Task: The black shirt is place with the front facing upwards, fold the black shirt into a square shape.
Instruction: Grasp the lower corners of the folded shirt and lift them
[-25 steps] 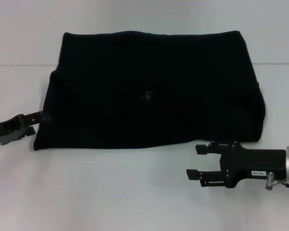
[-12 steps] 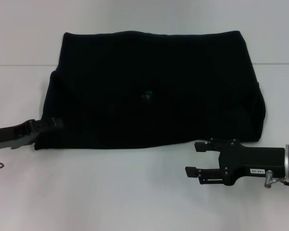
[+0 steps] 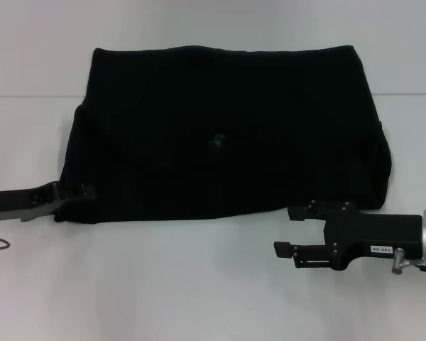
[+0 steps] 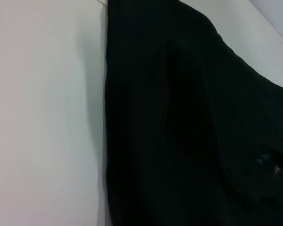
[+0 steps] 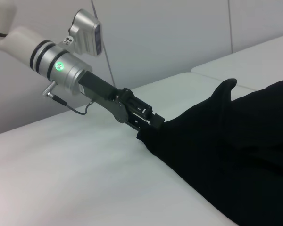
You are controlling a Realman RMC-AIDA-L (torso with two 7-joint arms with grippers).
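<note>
My left gripper (image 3: 82, 192) lies low on the white table (image 3: 199, 284), its fingertips pressed into the near-left corner of the black shirt (image 3: 227, 135); I cannot tell whether they pinch the cloth. My right gripper (image 3: 290, 231) hovers released, jaws apart, just short of the shirt's near-right hem, not touching it. The shirt lies folded flat ahead of both grippers, a small blue label (image 3: 216, 139) near its middle.

Even, soft overhead light; faint shadows, slightly blurry frames.
</note>
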